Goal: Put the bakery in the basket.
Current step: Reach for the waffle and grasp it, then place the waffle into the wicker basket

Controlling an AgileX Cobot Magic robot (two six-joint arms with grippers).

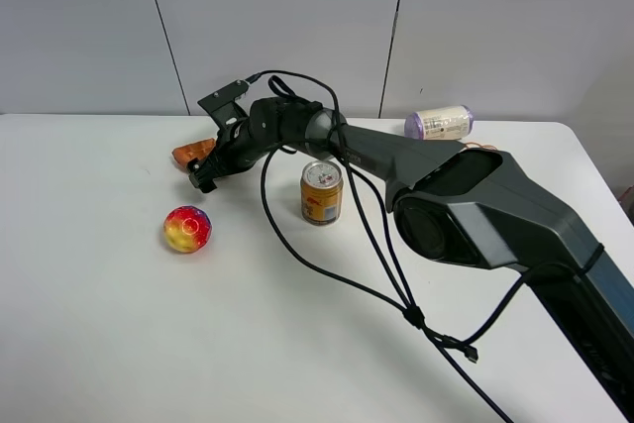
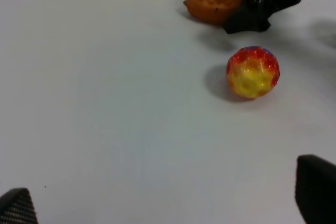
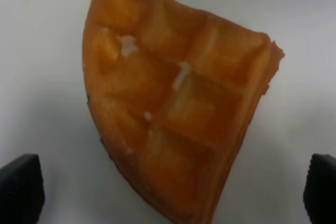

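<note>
- Right gripper [image 1: 205, 177], exterior high view: its arm reaches across the table from the right to the far left. The black finger ends sit just beside the waffle slice [image 1: 192, 153], on its near side. Whether they touch it cannot be told here, nor can the jaw state.
- Waffle slice, same view: an orange-brown wedge lying flat on the white table [image 1: 119, 344], far left. A rainbow ball [image 1: 187, 229] lies nearer, apart from it. A yellow drink can [image 1: 322, 191] stands upright to the right. A white-and-purple cylinder [image 1: 439, 123] lies on its side at the far right.
- Basket: not made out for certain in any view. It may be hidden behind the right arm.
- Left gripper [image 2: 165, 203], left wrist view: fingers spread wide, nothing between them, hanging over bare table. The waffle slice [image 2: 212, 3] is well away, with the right gripper [image 2: 251, 18] against its edge and the rainbow ball [image 2: 252, 72] apart on the near side.
- Right gripper [image 3: 170, 192], right wrist view: fingers [image 3: 18, 187] wide apart, one on either side of the frame, with the narrow end of the waffle slice [image 3: 173, 103] running between them. No contact is visible.
- Handling, judged:
  - The slice looks like light moulded plastic or foam, stiff enough to keep its shape.
  - The gridded top offers some grip, and the thing does not look fragile.
  - The surest hold is probably across the two straight sides near the middle, where the wedge fits inside the jaw span.
  - The thin point could pivot or slip out.
  - Because it lies low on the table, the fingers would have to come down close to the surface.
</note>
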